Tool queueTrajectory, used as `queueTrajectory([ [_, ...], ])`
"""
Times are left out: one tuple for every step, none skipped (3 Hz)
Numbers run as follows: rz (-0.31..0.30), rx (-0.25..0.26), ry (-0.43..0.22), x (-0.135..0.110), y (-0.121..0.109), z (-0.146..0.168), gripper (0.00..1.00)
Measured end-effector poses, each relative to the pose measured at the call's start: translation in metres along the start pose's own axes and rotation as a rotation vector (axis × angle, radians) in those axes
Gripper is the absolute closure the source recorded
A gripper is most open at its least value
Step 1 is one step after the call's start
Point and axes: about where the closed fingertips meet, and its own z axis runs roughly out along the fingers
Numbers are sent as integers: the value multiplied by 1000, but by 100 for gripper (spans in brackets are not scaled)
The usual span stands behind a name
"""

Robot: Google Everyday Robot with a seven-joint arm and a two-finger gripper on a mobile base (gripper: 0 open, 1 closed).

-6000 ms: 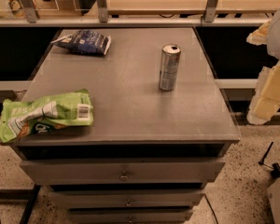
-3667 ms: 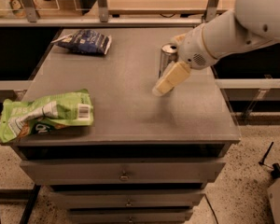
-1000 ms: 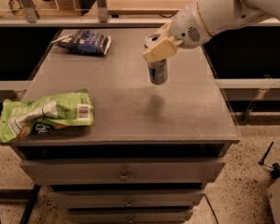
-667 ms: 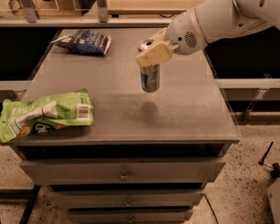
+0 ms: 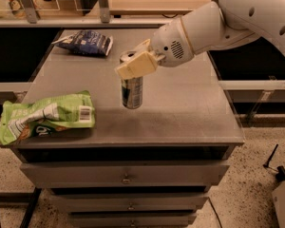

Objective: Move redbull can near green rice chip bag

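The redbull can (image 5: 132,92), slim and silver with blue-grey markings, is upright near the middle of the grey cabinet top (image 5: 180,103). My gripper (image 5: 134,64) reaches in from the upper right and is shut on the can's top, its cream fingers (image 5: 133,69) around the upper part. I cannot tell whether the can's base touches the surface. The green rice chip bag (image 5: 45,117) lies flat at the front left edge, a short gap left of the can.
A dark blue snack bag (image 5: 85,42) lies at the back left of the cabinet top. Drawers (image 5: 127,178) are below the front edge. A rail with posts (image 5: 102,4) runs behind. My white arm (image 5: 237,18) spans the upper right.
My gripper closed on the can at the back right and has carried it left and toward the front, closer to the green bag. The bags have not moved.
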Motion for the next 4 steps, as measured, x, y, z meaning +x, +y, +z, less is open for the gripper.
queueTrajectory([
  [-3, -73, -25, -1, 14, 29, 100],
  [-28, -130, -36, 4, 17, 56, 100],
  [-70, -173, -40, 8, 20, 71, 84],
  [-110, -190, -48, 12, 20, 78, 59],
])
